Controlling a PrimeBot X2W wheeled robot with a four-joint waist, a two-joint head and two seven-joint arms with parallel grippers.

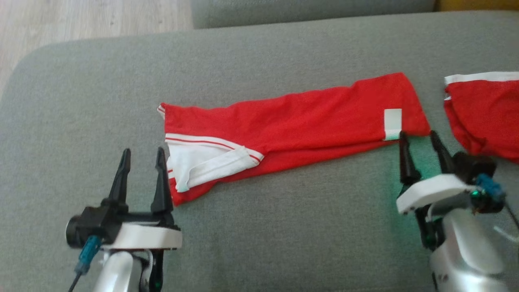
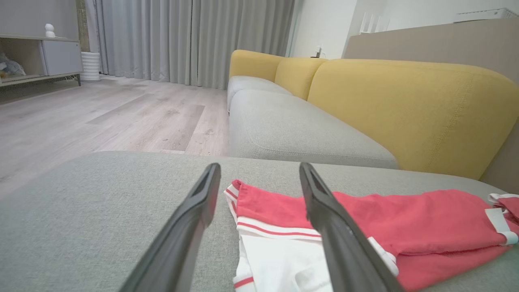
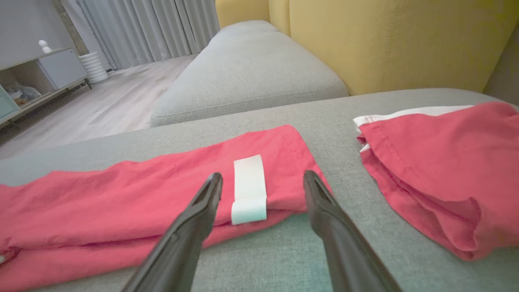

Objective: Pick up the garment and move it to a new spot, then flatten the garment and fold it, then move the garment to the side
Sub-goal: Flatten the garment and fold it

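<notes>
Folding looks to be the step in hand. The red garment [image 1: 292,117] lies as a long, already narrowed strip across the grey sofa seat [image 1: 259,235]. It runs from in front of your left arm to in front of your right. A second red piece [image 1: 482,109] lies apart from it further right; leave that one alone.

Your left hand [image 1: 144,151] stands wide open and empty at the strip's left end, one finger just beside the white-lined opening [image 1: 206,162]. Your right hand [image 1: 417,134] is spread just as wide with nothing in it. Its fingertips sit at the near edge of the right end, close by the small white label [image 1: 392,123].

The near edge shows more than one layer, so I judge you should pinch low and take every layer at each end. Catch the white lining on the left too, or it may slip out. Lift both ends evenly so the middle does not sag, and lay edge onto edge squarely.

The seat is soft and woven, so it will likely give under your fingers and hold the cloth. Lift rather than drag. Around it are a pale wooden floor [image 2: 101,117], grey curtains [image 2: 182,40], yellow backrests [image 2: 405,105] and a low cabinet [image 2: 40,56].
</notes>
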